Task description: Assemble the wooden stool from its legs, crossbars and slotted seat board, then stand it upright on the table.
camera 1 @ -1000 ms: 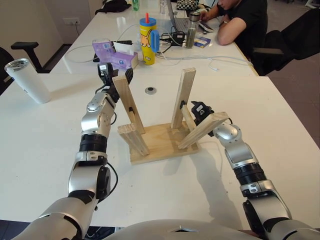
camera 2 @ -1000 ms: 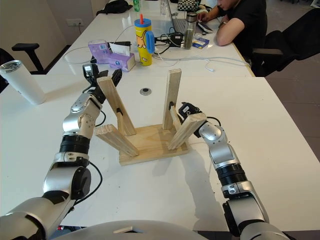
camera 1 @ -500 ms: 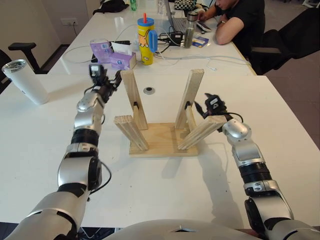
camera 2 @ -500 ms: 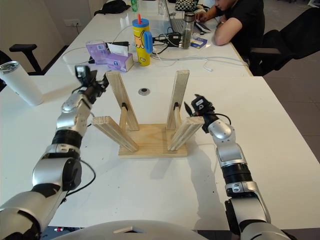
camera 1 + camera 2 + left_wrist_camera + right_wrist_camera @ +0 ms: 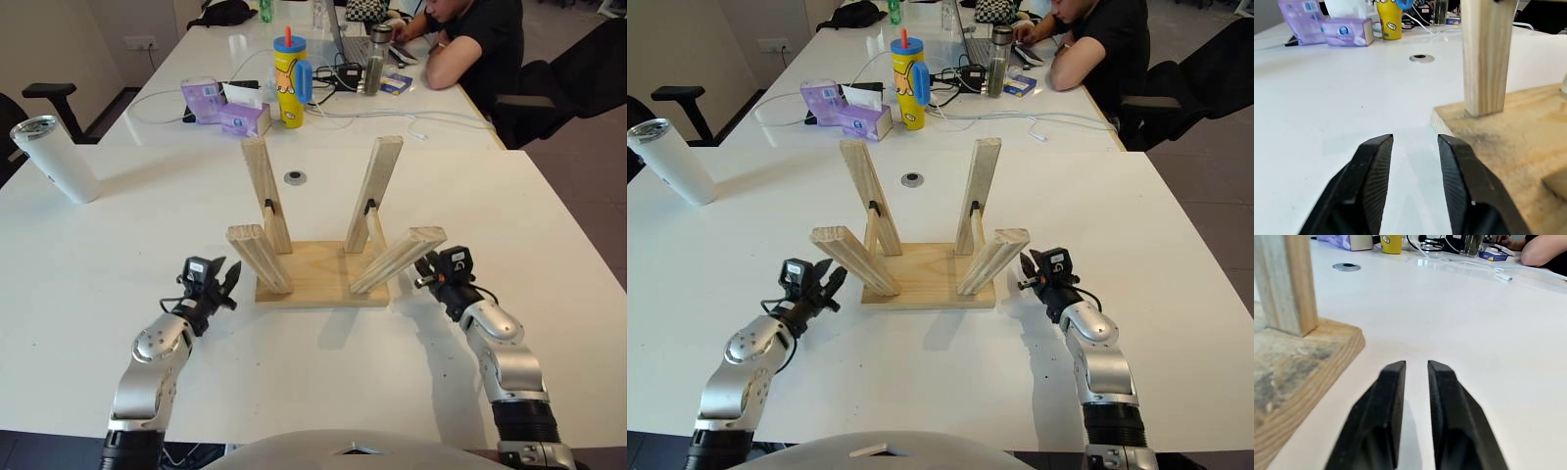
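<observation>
Both arms are now moving low above the table (image 5: 88, 264), having drawn back from beside the legs, while the stool (image 5: 323, 284) is keeping its place upside down, seat board (image 5: 318, 266) flat and four legs pointing up and splaying outward. Crossbars joined about midway up the two far legs are sitting partly hidden behind the near legs. Left gripper (image 5: 225, 277) is moving just off the seat board's left corner, fingers spread and gripping nothing; right gripper (image 5: 423, 272) is hovering just off its right corner, fingers parted by a narrow gap, also unladen. Wrist views are showing the board's rough edge (image 5: 1488, 137) and one leg base (image 5: 1286, 279) close up. Beyond the seat board, a metal grommet (image 5: 293, 177), yellow cup (image 5: 290, 83) and purple tissue packs (image 5: 220, 108) are standing; a white tumbler (image 5: 54, 157) is standing well to its left.
</observation>
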Tool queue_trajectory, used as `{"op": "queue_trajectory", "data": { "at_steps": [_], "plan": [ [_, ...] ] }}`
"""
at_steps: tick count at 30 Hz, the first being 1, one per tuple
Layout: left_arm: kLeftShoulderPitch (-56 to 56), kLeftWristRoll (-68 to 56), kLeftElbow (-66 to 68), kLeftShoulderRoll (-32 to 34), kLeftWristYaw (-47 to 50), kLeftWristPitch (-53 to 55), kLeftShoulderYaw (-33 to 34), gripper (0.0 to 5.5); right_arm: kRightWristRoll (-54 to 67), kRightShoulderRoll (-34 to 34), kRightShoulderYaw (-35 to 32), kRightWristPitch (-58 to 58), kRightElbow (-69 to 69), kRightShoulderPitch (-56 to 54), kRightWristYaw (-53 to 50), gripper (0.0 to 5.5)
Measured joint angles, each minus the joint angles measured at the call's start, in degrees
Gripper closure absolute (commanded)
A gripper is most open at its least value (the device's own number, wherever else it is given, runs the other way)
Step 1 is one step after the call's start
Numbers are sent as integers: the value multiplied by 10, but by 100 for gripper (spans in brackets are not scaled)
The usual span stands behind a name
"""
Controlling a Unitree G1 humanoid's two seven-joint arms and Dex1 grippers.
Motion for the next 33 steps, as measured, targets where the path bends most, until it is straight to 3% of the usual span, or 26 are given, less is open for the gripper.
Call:
{"op": "queue_trajectory", "data": {
  "at_steps": [2, 6, 18, 26, 33],
  "plan": [
    [8, 14, -6, 2, 8, 19, -8, 486, 0, 0, 8, 21, -21, 19, 2, 550],
    [15, 36, -20, 1, 16, 41, -37, 545, -1, -11, 27, 61, -43, 33, 20, 550],
    [21, 36, -59, 1, 13, 138, -67, 545, 2, -68, 90, 118, -97, 45, 109, 550],
    [7, 14, -97, -13, 14, 200, -56, 545, 4, -74, 82, 142, -114, 33, 112, 550],
    [-81, -6, -153, -31, 28, 214, -9, 545, 25, -69, 41, 189, -172, -48, 96, 550]
  ]
}}
